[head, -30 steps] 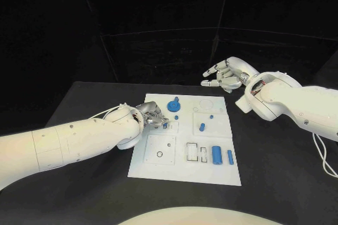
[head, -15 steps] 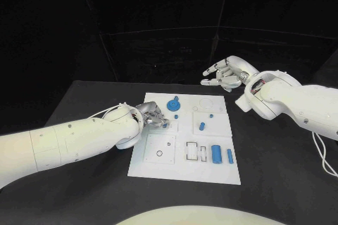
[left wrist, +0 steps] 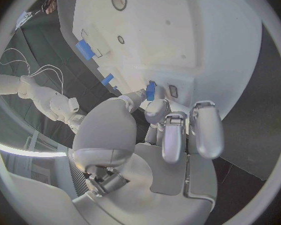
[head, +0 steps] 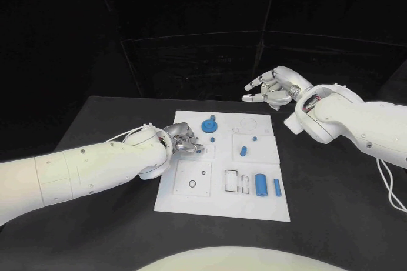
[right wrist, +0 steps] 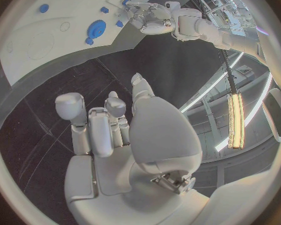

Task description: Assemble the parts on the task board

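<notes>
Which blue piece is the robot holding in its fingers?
The small blue peg pinched by the left hand at the task board's left side. The other blue pieces lie untouched.

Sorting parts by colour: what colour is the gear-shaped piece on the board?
Blue; the gear shows best in the right wrist view.

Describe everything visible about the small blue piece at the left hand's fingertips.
The small blue piece is a short, flat-sided block of matte blue, plastic by its look. It stands roughly upright, pinched between the fingertips of the left hand, just above the white task board. It hangs beside a small dark-outlined rectangular slot; whether it touches the board cannot be told.
</notes>
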`<move>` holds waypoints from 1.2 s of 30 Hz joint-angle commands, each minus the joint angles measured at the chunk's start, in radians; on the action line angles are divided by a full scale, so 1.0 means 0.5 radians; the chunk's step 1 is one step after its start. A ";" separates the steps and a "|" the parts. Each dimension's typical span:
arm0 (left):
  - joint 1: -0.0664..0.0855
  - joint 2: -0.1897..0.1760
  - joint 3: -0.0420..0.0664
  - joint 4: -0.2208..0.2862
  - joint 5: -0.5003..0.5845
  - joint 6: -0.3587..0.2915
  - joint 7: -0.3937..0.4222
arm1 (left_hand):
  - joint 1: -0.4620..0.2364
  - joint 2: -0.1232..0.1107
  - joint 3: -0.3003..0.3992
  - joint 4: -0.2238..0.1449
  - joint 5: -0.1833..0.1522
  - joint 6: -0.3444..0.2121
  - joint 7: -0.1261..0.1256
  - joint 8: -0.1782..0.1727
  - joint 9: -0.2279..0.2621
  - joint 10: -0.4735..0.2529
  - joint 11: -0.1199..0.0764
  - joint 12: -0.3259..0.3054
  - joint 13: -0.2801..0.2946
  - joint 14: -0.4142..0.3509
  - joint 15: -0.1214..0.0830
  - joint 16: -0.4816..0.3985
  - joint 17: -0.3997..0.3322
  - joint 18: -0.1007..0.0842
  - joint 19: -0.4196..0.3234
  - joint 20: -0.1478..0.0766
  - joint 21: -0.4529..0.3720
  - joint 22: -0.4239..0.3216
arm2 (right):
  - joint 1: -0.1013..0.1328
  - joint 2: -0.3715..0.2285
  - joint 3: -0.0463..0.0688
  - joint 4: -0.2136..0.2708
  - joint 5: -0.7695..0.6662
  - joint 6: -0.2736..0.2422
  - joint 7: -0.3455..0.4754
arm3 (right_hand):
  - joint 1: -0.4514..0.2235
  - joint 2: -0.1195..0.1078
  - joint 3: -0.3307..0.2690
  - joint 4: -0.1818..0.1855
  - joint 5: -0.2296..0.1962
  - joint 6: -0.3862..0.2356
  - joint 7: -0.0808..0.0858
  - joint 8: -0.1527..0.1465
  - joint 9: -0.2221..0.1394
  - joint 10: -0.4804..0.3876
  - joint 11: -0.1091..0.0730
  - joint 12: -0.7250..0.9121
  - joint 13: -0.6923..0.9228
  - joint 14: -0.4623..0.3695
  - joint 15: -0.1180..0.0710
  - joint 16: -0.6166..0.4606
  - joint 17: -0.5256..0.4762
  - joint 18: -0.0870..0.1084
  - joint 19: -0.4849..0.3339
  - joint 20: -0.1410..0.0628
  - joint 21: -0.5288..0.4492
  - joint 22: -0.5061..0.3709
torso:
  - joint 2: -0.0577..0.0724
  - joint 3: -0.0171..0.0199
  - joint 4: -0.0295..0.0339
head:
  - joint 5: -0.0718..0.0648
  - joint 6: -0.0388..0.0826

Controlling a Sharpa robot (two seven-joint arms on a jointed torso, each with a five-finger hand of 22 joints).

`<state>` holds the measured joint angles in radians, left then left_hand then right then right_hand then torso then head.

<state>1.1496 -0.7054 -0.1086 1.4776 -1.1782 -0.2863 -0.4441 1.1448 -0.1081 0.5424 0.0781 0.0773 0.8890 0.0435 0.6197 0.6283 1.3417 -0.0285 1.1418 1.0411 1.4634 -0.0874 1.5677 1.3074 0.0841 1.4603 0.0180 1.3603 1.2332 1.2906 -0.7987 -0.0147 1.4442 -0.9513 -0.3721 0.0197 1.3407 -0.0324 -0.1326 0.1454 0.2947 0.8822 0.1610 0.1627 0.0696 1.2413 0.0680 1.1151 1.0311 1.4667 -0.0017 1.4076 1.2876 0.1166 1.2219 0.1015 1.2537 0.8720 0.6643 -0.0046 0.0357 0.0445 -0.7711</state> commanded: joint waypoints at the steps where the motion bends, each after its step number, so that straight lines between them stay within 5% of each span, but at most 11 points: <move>1: -0.006 -0.006 -0.006 -0.001 0.010 0.059 -0.036 | 0.026 -0.001 0.340 -0.350 0.001 0.017 0.001 0.012 -0.001 0.003 -0.007 -0.008 -0.003 0.215 -0.010 0.006 0.527 -0.036 0.029 -0.003 0.009 0.002 | 0.004 0.001 0.002 0.000 0.007 -0.011 0.017 | -0.002 0.023 -0.012 -0.003 0.007 -0.004 -0.012 0.008 -0.002 -0.011 -0.002 -0.001 -0.002 0.081 -0.017 -0.004 0.002 0.033 -0.009 -0.008 -0.007 -0.001 | 0.000 0.0005 0.001 | 0.001 -0.002; 24: -0.006 -0.021 -0.005 0.008 0.089 0.068 -0.041 | -0.009 -0.010 0.316 -0.318 0.002 0.081 -0.022 0.018 -0.006 0.055 -0.024 0.050 0.063 0.215 -0.020 0.006 0.527 -0.042 0.040 -0.010 0.029 0.036 | 0.004 0.004 0.002 -0.003 0.007 -0.010 0.019 | 0.001 0.027 -0.014 -0.001 0.011 -0.004 -0.013 0.010 -0.002 -0.009 -0.003 -0.001 -0.003 0.081 -0.017 -0.007 -0.001 0.033 -0.009 -0.008 -0.009 -0.004 | 0.000 0.0009 0.000 | 0.001 -0.008; 36: -0.005 -0.007 -0.004 -0.022 0.162 0.049 -0.042 | -0.101 0.028 0.245 -0.224 -0.002 0.139 -0.049 0.033 0.008 0.082 -0.044 0.079 0.092 0.215 -0.037 0.006 0.527 -0.047 0.049 -0.026 0.045 0.064 | 0.004 0.010 0.002 -0.010 0.007 -0.010 0.021 | 0.006 0.031 -0.017 0.000 0.019 -0.005 -0.013 0.012 -0.002 -0.009 -0.003 -0.002 -0.006 0.081 -0.018 -0.008 -0.001 0.033 -0.007 -0.009 -0.010 -0.005 | 0.001 0.0015 0.000 | 0.000 -0.013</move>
<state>1.1499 -0.7097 -0.1078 1.4724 -1.1182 -0.2774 -0.4486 1.0981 -0.0972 0.5591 0.0678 0.0732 0.9425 0.0250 0.6324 0.6345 1.3780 -0.0502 1.1774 1.0863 1.4667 -0.0981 1.5677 1.3074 0.0685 1.4673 0.0111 1.3759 1.2642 1.2905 -0.7948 -0.0147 1.4397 -0.9508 -0.3720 0.0202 1.3448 -0.0284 -0.1325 0.1454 0.2999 0.8822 0.1610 0.1626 0.0696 1.2414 0.0680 1.1151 1.0292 1.4667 -0.0017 1.4075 1.2873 0.1165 1.2220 0.1015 1.2537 0.8707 0.6644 -0.0040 0.0351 0.0447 -0.7776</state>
